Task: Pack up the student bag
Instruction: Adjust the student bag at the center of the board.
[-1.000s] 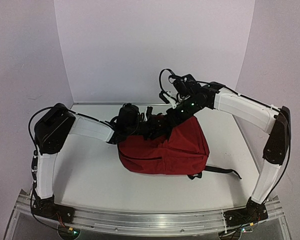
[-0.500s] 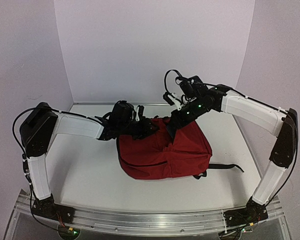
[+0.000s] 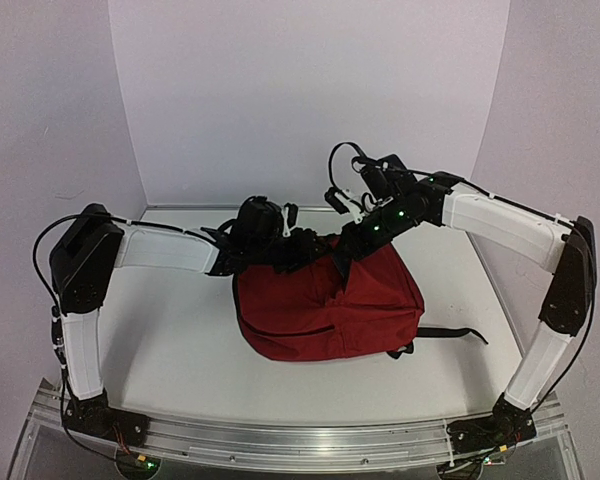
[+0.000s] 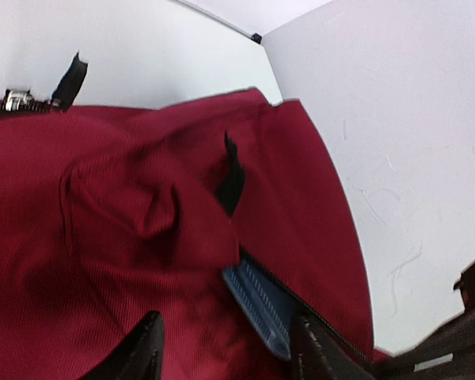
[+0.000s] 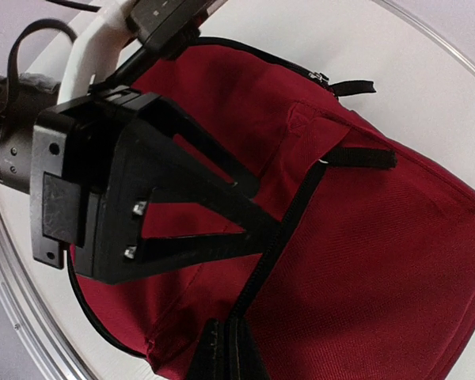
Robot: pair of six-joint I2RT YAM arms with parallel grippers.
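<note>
Slumped dark red student bag (image 3: 330, 310), left gripper (image 4: 226, 332) spread, right gripper (image 5: 226, 350) seemingly pinching its zipper (image 5: 281, 229)

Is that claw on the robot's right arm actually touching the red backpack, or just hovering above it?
Touching. The right wrist view shows the right gripper with its two fingers closed together on the black zipper strip of the student bag, with no gap visible.
</note>
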